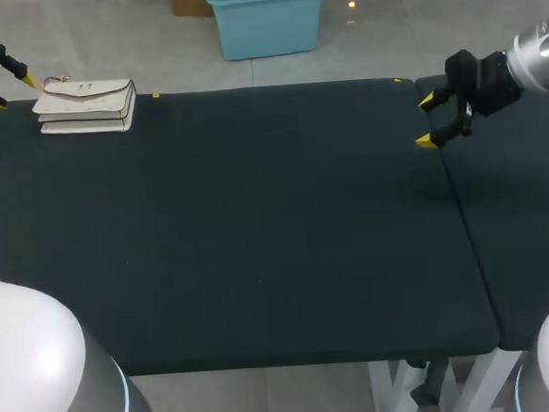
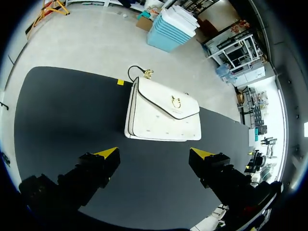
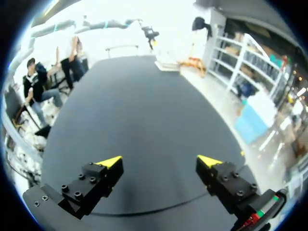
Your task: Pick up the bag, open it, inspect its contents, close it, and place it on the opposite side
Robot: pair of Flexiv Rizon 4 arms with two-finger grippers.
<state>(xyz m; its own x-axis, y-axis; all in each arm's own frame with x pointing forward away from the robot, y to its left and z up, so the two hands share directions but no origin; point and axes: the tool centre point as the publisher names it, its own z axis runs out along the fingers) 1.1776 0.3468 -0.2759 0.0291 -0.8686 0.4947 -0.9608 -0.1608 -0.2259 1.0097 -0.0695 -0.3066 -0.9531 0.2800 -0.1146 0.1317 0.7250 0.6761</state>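
Dark counter (image 1: 257, 226) has a white bag (image 2: 163, 113) at its far left corner. Left pincer (image 2: 155, 153) and right pincer (image 3: 160, 160) gape wide, empty.

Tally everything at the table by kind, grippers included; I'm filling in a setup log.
1 white handbag
2 grippers, both open: left gripper, right gripper
2 yellow edge marks
Total: 5

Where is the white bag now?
In the head view, the white bag lies near the far left corner of the table, ahead of the left pincer.
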